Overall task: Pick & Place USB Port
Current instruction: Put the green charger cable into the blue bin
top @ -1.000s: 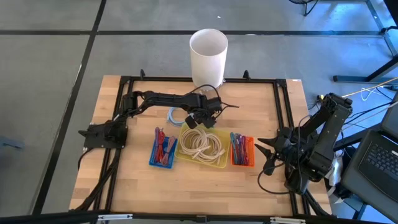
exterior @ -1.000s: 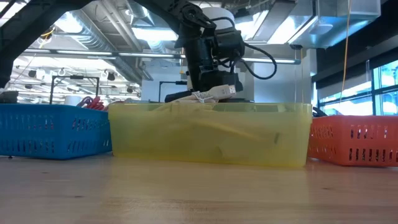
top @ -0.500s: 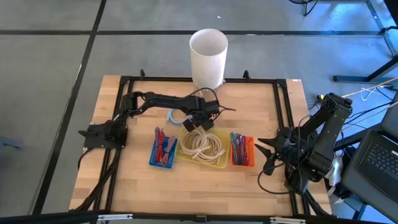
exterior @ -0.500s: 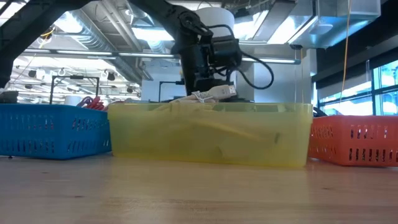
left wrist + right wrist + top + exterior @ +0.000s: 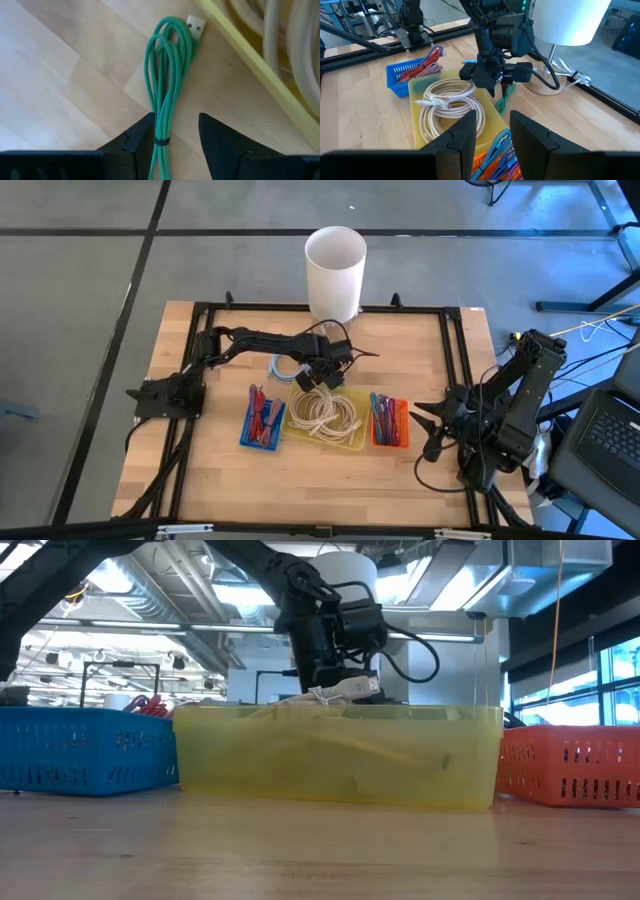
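Observation:
A green USB cable (image 5: pixel 165 75), coiled into a long bundle with a silver plug (image 5: pixel 196 27) at one end, lies flat on the wood beside the yellow bin's far wall (image 5: pixel 250 60). My left gripper (image 5: pixel 175 137) points down over it, open, one finger on each side of the bundle near its dark tie (image 5: pixel 161 141). The right wrist view shows the left gripper (image 5: pixel 492 82) just above the green cable (image 5: pixel 504 99). My right gripper (image 5: pixel 495 132) waits open near the table's right edge, nothing between its fingers. My left gripper straddles the green cable's bundle by the tie (image 5: pixel 161 141), coming from above with its fingers across the bundle. One finger (image 5: pixel 142 132) stands right against the strands; I cannot tell whether it touches them. The cable lies flat on the table.
The yellow bin (image 5: pixel 325 416) holds coiled white cables, and one plug (image 5: pixel 355 688) sticks up over its rim. A blue bin (image 5: pixel 262 420) and an orange bin (image 5: pixel 390 422) of cables flank it. A pale blue cable (image 5: pixel 280 364) lies on the table, and a white cylinder (image 5: pixel 335 270) stands at the far edge.
My left gripper has come down toward the green cable beside the yellow bin and tipped a little steeper. The cable and the bins have stayed where they were.

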